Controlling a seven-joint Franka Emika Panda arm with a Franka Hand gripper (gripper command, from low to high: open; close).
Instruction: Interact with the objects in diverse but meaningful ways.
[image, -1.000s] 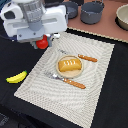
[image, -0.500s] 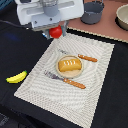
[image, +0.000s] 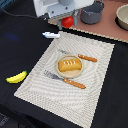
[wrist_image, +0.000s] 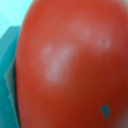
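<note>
The red tomato (image: 67, 22) hangs under my gripper (image: 67, 19) at the back of the exterior view, above the dark table just behind the placemat. The jaws look shut on it, though the fingers are mostly hidden by the arm's white body. The tomato (wrist_image: 70, 60) fills the wrist view at close range. A golden bread loaf (image: 69, 65) lies on the round tan plate (image: 71, 74) in the middle of the mat. The small white piece (image: 50, 35) lies near the mat's back corner. The yellow banana (image: 16, 77) rests on the dark table at the exterior view's left.
A woven placemat (image: 97, 92) carries the plate, with a wooden-handled knife (image: 82, 57) behind it and a wooden-handled fork (image: 65, 80) in front. A grey cup (image: 91, 13) and a bowl (image: 122, 16) stand on the tan surface at the back right.
The arm has moved toward the back and the exterior view's right with the tomato still under it. The small white piece now shows beside the mat.
</note>
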